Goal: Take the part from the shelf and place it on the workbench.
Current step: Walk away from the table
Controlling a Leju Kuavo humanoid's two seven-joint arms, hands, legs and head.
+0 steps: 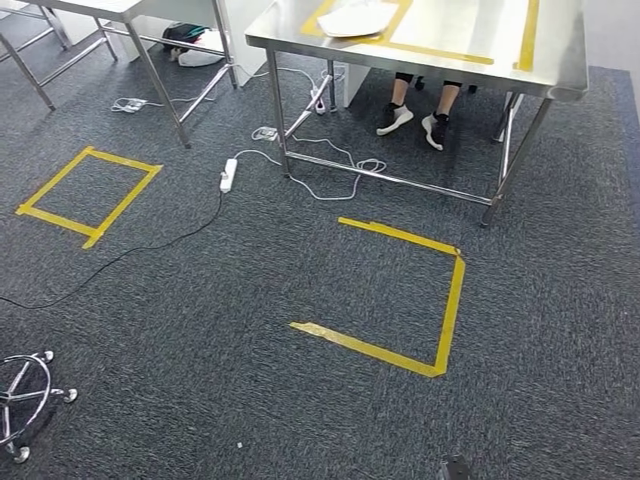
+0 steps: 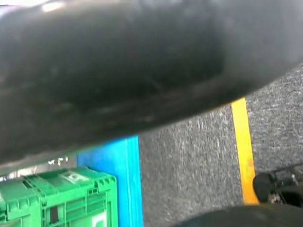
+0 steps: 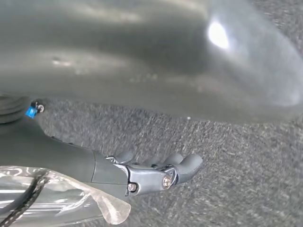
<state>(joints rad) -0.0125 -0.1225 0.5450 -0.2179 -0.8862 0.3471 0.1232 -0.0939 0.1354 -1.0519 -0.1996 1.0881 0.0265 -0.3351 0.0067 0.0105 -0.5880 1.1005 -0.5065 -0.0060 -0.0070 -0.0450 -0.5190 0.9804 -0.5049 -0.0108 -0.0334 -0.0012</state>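
Part to be fetched: I cannot tell where it is, so neither its long axis nor its heading can be given. A flat white object (image 1: 355, 18) lies on the near left part of the stainless-steel workbench (image 1: 558, 60), inside a yellow tape outline; whether that is the part is unclear.

The robot's right hand (image 3: 157, 172) hangs over grey carpet, its dark fingers stretched out nearly straight and side by side, holding nothing. A crumpled clear plastic film (image 3: 71, 198) sits at its wrist. I cannot tell how the left hand's fingers lie. Green plastic crates (image 2: 71, 198) stand near the left arm.

With an empty right hand, the pick-up probably lies ahead, and that means walking. Risks lie on the carpet: a white power strip (image 1: 228, 175) with trailing cables beside the workbench's near left leg could catch a foot, and a chrome stool base (image 1: 23, 395) stands at the carpet's near left. A seated person's feet (image 1: 395, 118) rest under the workbench, so stepping too close could strike them. An open yellow tape square (image 1: 449, 310) on the carpet likely marks the standing place.
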